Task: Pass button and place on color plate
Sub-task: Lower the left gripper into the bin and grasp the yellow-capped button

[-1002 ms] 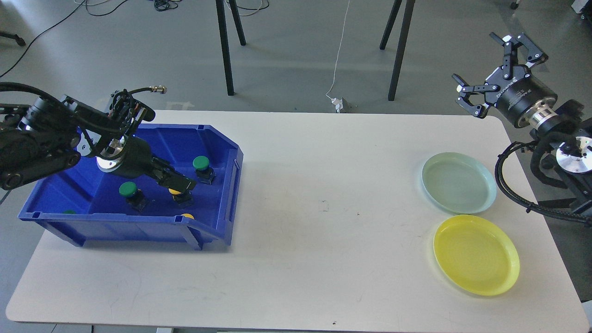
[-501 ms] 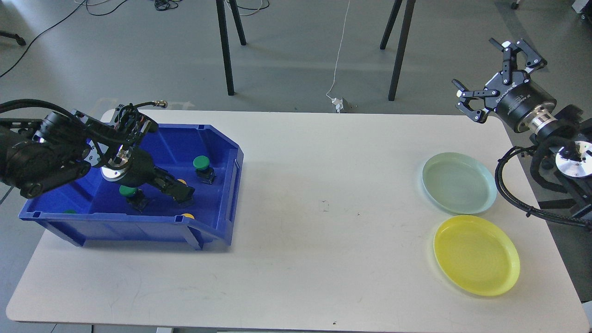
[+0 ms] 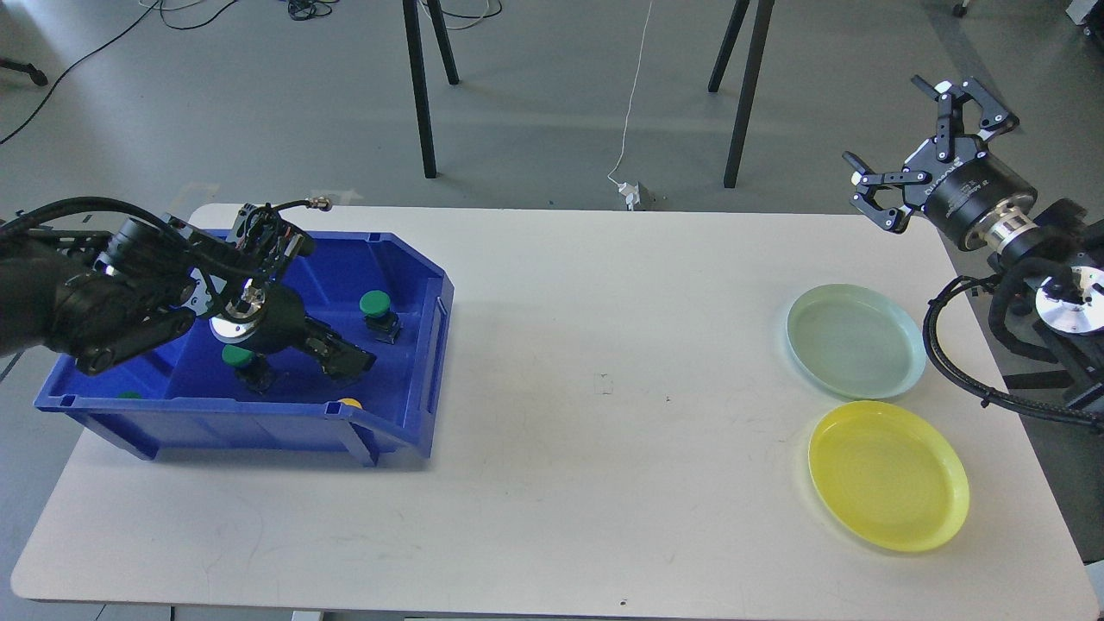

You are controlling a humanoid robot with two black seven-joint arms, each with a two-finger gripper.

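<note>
Left gripper [image 3: 349, 362] is down inside the blue bin [image 3: 414, 267] on the left end of the worktop [image 3: 604, 483]. Its fingers [image 3: 341, 354] point right and toward the bin's near wall. They are dark and overlap from the head view; I cannot tell whether they are wide, narrow, or closed on anything.

Buttons in the bin:
- green button [image 3: 374, 303], on a black base, just beyond and right of the fingertips, apart from them
- second green button [image 3: 237, 355], partly under the left wrist, behind the fingers
- yellow button [image 3: 349, 403], only a sliver showing above the near wall, directly nearer to me than the fingertips
- a green sliver at the near-left corner, too hidden to identify

Key relation: the fingertips sit between the upright green button (far side) and the yellow one (near side). Whether a button lies under the fingers themselves is hidden.

Right gripper [image 3: 918, 142] hangs above the far right corner of the worktop, fingers spread wide, holding nothing. It is well apart from the bin. The green plate [image 3: 906, 379] and yellow plate [image 3: 949, 517] lie on the right side, close to that arm.

Judgement: the left arm is the only one within reach of the buttons, and the right the nearer to the plates. So the pick falls to the left, then a handover mid-worktop. Plate choice depends on the button's colour.
</note>
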